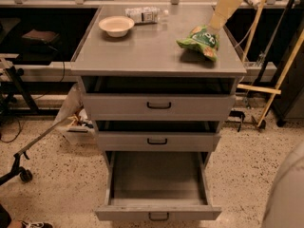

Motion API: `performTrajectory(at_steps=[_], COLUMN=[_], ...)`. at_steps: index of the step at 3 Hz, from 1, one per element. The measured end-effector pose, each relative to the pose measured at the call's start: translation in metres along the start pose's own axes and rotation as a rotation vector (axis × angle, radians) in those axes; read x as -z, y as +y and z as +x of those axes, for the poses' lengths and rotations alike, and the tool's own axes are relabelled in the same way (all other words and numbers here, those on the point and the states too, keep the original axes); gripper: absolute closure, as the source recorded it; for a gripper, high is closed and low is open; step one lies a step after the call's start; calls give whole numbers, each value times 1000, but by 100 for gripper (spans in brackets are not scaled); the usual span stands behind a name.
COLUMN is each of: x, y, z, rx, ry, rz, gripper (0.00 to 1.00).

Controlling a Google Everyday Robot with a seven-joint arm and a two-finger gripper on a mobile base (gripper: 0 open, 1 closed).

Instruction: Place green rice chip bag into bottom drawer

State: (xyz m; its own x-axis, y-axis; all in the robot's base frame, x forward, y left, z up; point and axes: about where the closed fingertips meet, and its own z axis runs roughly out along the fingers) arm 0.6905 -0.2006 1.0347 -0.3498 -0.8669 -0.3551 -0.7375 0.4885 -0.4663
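A cream bowl and a lying water bottle sit at the upper left of the cabinet top, well apart from the green rice chip bag at the upper right. The bag's long axis runs left to right, tilting slightly down to the right. The gripper comes down from the upper right onto the bag's back edge (spread or pressed together, I cannot tell). The bottom drawer stands open at the lower centre of the frame.

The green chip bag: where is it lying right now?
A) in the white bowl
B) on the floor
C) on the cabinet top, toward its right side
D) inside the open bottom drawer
C: the green rice chip bag lies on the cabinet top at its right side, the gripper just above its far edge; the bottom drawer stands pulled out below.
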Motion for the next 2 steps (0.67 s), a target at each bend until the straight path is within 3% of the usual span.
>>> performTrajectory(at_steps=[1,2], x=[-13,-46], y=[-6,-31], z=[1,-19], rx=[-36,-86], ry=[-84,-203], rz=[-20,-4], gripper=[0,0])
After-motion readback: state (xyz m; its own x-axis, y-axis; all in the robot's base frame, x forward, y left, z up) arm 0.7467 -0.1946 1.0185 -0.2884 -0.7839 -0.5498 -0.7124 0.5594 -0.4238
